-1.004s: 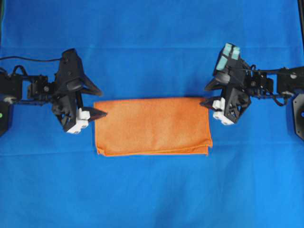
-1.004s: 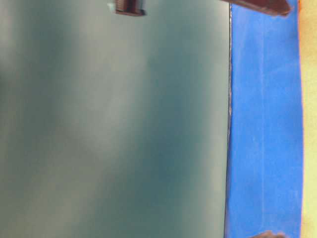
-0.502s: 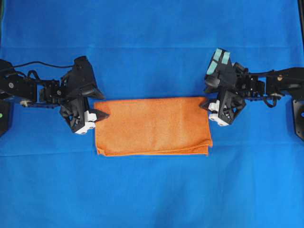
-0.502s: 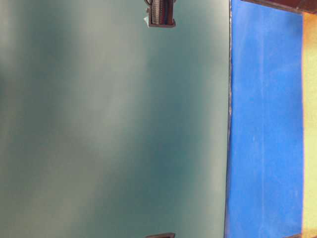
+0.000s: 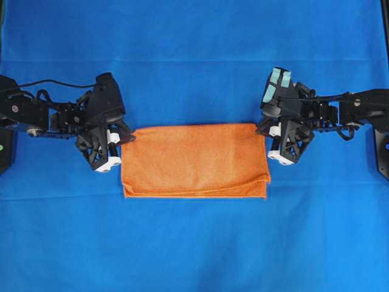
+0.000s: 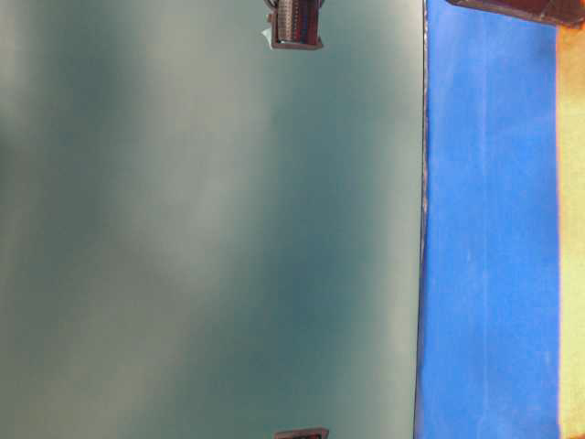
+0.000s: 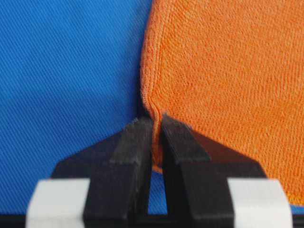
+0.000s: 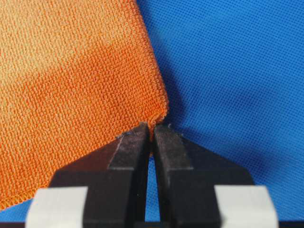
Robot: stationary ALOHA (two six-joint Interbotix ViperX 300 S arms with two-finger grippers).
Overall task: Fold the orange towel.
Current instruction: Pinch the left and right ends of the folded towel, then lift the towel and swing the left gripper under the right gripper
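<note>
Blue cloth [image 5: 194,55] w/ orange towel [image 5: 194,161] folded flat at centre.
Both arms reach in low from the sides: left gripper [image 7: 156,124] pinches towel's upper-left corner, right gripper [image 8: 151,129] pinches upper-right corner; jaws nearly closed on the fabric edge.

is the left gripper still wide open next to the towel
No, in the left wrist view the left gripper has its fingers nearly together, pinching the hem of the orange towel.
</note>
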